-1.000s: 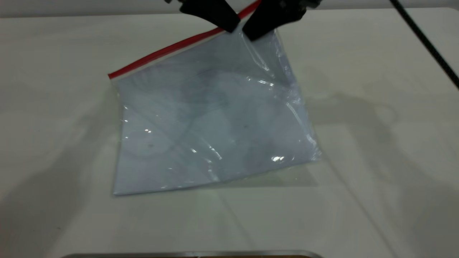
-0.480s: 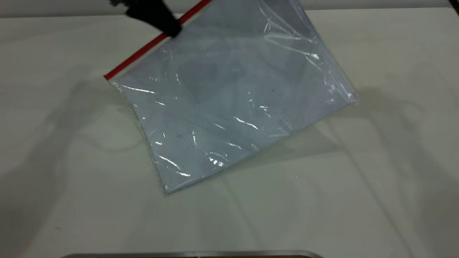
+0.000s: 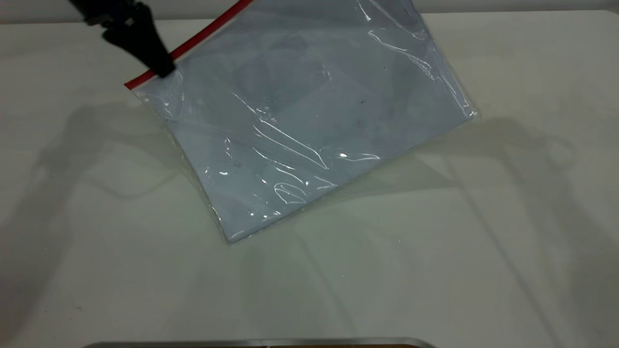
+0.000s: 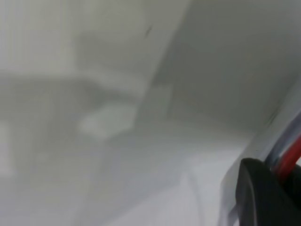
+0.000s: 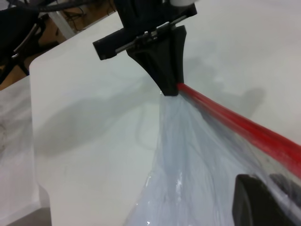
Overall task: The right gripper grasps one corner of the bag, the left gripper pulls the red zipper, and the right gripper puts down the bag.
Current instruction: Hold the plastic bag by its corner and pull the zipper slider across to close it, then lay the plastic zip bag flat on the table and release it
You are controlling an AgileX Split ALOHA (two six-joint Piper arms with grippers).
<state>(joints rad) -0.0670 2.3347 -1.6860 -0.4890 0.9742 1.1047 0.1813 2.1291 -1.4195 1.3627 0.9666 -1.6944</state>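
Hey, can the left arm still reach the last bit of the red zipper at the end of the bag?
Probably yes. The left gripper is already shut on the red zipper, and only a short stretch remains before the end corner. Nothing blocks that stretch.

No readable text, label, brand, number or sign appears in any view. The bag (image 3: 309, 116) shows only pale sheets with faint, unreadable marks through clear plastic. The red zipper (image 3: 203, 34), the left gripper (image 3: 162, 67) and the table (image 3: 483, 266) carry no lettering.
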